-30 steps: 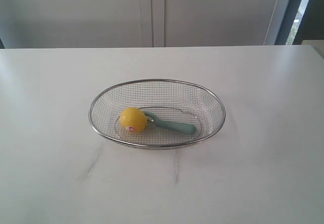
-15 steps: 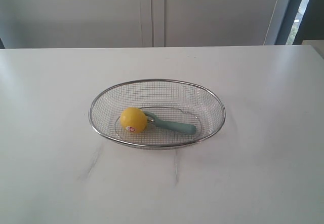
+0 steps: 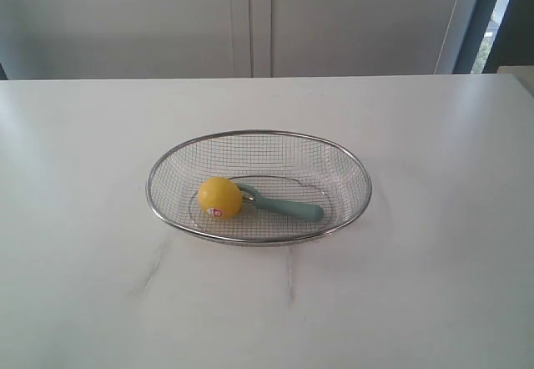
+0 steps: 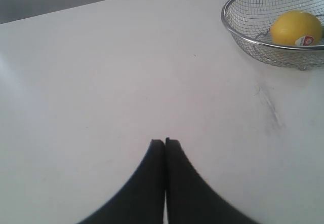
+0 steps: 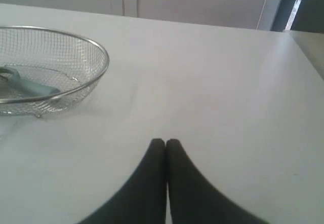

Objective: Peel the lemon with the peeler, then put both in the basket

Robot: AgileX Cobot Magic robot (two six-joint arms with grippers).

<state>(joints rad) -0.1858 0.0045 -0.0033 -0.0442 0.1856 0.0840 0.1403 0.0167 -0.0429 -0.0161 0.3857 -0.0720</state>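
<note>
Staying unmoved: lemon (image 3: 220, 196) touching peeler (image 3: 290, 209) inside basket (image 3: 259, 133).

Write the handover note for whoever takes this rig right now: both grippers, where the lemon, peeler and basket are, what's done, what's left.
Left gripper: shut, empty, over bare table, clear of the basket.
Right gripper: shut, empty, over the table on the basket's other side.
Things: the basket sits mid-table. The lemon lies inside, with its sticker showing. The peeler lies beside it, head end by the lemon.
Done: both are in the basket.
Left: the lemon's skin looks whole, with no peeled patch visible. Check whether peeling happened.
</note>
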